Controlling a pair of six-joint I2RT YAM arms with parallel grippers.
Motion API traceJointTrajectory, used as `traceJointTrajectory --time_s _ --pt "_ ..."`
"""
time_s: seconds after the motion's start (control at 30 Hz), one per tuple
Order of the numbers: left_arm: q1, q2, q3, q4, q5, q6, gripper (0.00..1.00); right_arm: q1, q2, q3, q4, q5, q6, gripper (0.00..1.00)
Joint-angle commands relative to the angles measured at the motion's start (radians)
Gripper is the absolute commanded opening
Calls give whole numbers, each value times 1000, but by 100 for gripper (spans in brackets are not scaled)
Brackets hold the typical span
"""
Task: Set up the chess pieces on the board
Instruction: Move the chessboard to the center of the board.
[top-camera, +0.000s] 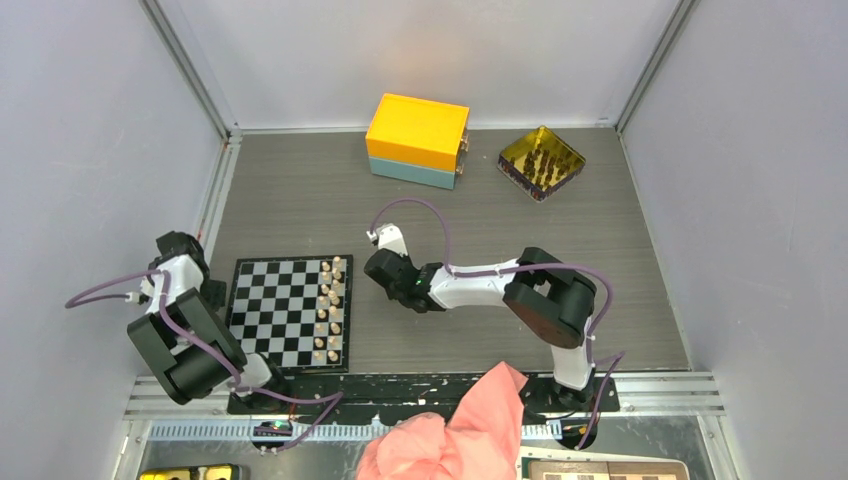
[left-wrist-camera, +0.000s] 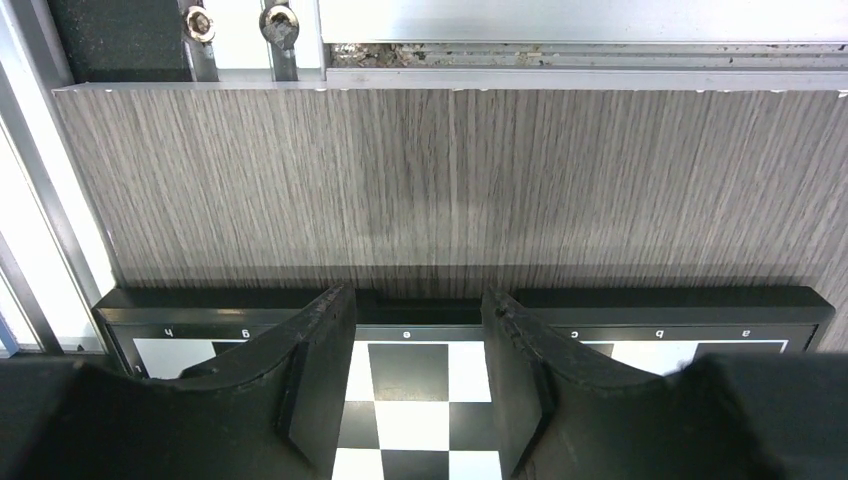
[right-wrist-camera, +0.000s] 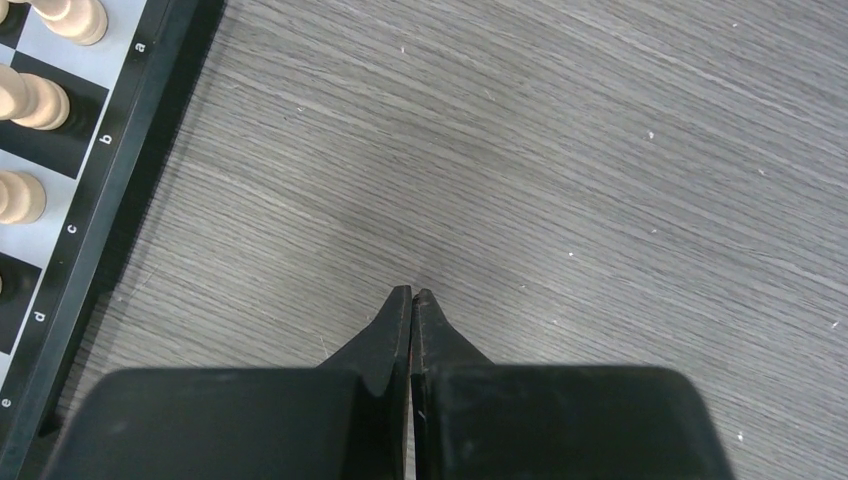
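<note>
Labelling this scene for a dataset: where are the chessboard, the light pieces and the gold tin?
chessboard (top-camera: 268, 312), top view, bare squares left of centre
light pieces (top-camera: 334, 310), top view, a piece mid-row
gold tin (top-camera: 520, 178), top view, near-left wall

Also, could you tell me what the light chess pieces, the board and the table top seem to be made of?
The light chess pieces look like turned wood, pale tan with a smooth sheen. The board seems a rigid printed panel, black and white squares with a dark raised rim; possibly plastic or coated wood. The table top looks like matte grey laminate with streaky wood grain.
</note>
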Motion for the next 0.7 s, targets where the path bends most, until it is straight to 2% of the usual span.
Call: traceJointTrajectory --time_s 0.0,0.1,0.67 --pt "9 -28 -14 37 -7 16 50 3 15 43 51 0 -4 0" --pt "9 -48 -41 48 -8 18 46 1 33 39 69 -7 11 0" --pt "-15 -61 -124 87 32 6 39 19 120 36 181 -105 67 0"
